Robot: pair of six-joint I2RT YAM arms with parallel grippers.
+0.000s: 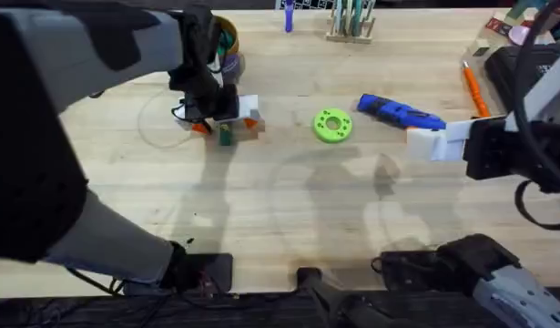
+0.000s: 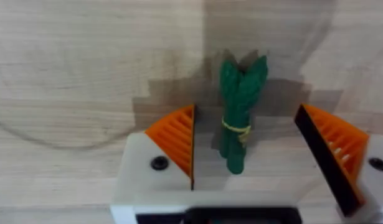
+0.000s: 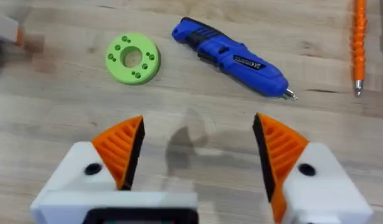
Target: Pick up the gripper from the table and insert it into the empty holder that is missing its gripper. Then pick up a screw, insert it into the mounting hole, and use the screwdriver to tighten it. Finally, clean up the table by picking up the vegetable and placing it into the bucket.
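Note:
The dark-green vegetable (image 2: pixel 239 112) lies flat on the table between the orange pads of my left gripper (image 2: pixel 250 134), which is open and lowered around it without touching it. From overhead, the left gripper (image 1: pixel 226 126) straddles the vegetable (image 1: pixel 226 137) at the middle left. Just behind, the bucket (image 1: pixel 228 36) is partly hidden by the left arm. The blue screwdriver (image 1: pixel 400 113) lies at the centre right, also in the right wrist view (image 3: pixel 231 56). Near it my right gripper (image 1: pixel 430 142) hovers open and empty (image 3: pixel 197 140). The loose gripper, holder and screw are out of view.
A green disc (image 1: pixel 333 125) lies between the two grippers, seen too from the right wrist (image 3: pixel 132 58). A thin orange pen-like tool (image 1: pixel 473 89) lies at the far right. A wooden rack (image 1: pixel 351 23) stands at the back edge. Bare wood spreads across the front.

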